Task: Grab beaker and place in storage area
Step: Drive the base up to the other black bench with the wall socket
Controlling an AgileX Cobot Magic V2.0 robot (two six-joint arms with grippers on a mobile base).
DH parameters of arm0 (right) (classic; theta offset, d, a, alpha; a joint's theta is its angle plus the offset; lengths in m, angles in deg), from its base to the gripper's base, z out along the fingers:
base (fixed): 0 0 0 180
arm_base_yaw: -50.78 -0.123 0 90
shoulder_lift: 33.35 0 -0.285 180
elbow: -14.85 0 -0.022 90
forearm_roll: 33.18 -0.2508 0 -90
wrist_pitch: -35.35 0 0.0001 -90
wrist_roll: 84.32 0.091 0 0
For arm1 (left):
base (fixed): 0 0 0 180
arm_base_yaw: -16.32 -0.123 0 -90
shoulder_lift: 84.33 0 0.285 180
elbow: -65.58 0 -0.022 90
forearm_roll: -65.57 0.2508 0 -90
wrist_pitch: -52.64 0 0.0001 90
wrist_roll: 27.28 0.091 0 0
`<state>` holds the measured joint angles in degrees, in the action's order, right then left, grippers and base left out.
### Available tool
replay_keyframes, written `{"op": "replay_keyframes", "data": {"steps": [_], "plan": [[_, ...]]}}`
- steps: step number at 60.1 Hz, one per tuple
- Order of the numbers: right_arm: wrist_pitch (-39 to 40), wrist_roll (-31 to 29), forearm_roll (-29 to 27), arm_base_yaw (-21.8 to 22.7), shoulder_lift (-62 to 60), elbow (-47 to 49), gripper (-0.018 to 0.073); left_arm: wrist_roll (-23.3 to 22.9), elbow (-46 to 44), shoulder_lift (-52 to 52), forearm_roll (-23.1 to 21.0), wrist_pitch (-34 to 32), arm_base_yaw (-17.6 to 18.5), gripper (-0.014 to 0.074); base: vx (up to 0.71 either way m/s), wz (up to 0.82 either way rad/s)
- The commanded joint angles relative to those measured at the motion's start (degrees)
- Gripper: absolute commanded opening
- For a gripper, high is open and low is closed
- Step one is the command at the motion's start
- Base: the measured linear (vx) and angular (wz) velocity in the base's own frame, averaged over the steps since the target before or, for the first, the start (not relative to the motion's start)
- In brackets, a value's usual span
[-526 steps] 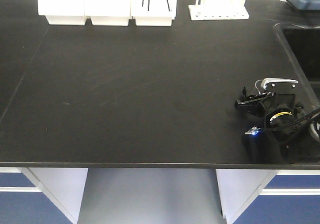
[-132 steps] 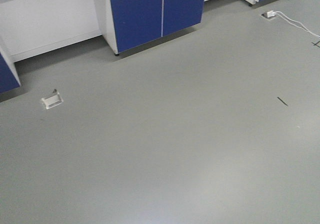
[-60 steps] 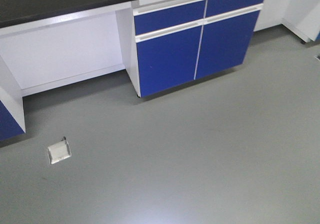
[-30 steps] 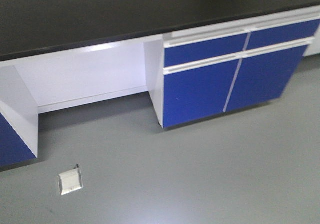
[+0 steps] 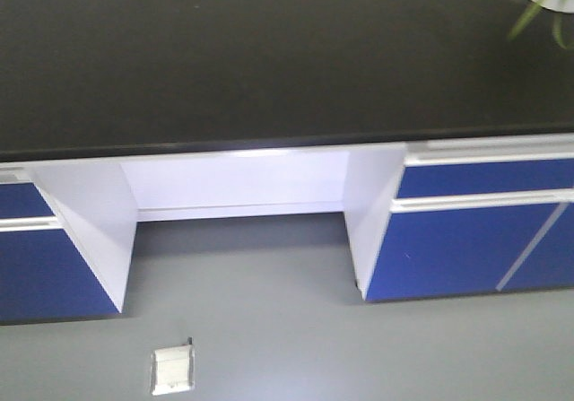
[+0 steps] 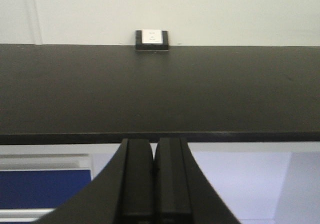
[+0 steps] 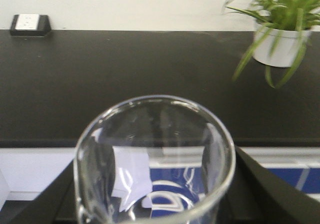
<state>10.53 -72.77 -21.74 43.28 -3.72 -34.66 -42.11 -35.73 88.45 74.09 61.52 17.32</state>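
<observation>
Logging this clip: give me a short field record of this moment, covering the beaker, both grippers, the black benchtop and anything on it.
held item: clear glass beaker, looks empty
right gripper: shut on the beaker
left gripper: shut, holding nothing
target surface: matte-black benchtop, ahead of the robot
on it: black-framed white socket box at the back wall; green plant in a white pot
task stage: beaker not yet set down

Grey floor (image 5: 287, 347) is spreading below blue cabinets (image 5: 466, 248), white kneehole recess (image 5: 233, 181) sitting between them; floor socket plate (image 5: 172, 370) lying low left; white wall (image 6: 225, 8) running behind; potted plant (image 7: 280, 28) standing right.
</observation>
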Motion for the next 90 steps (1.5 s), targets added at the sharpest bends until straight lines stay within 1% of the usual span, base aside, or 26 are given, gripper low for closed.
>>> {"op": "replay_keyframes", "data": {"steps": [1, 23, 50, 90], "plan": [[4.72, 0.01, 0.62, -0.02, 0.35, 1.47, -0.0003, -0.33, 1.25, 1.04, -0.3, -4.81, 0.44, -0.0008, 0.38, 0.4], [4.72, 0.01, 0.62, -0.02, 0.35, 1.47, -0.0003, -0.33, 1.25, 1.04, -0.3, -4.81, 0.44, -0.0008, 0.36, 0.26], [4.72, 0.01, 0.62, -0.02, 0.35, 1.47, -0.0003, -0.33, 1.25, 1.04, -0.3, -4.81, 0.44, -0.0008, 0.29, -0.02], [4.72, 0.01, 0.62, -0.02, 0.35, 1.47, -0.0003, -0.33, 1.25, 1.04, -0.3, -4.81, 0.44, -0.0008, 0.06, -0.01]]}}
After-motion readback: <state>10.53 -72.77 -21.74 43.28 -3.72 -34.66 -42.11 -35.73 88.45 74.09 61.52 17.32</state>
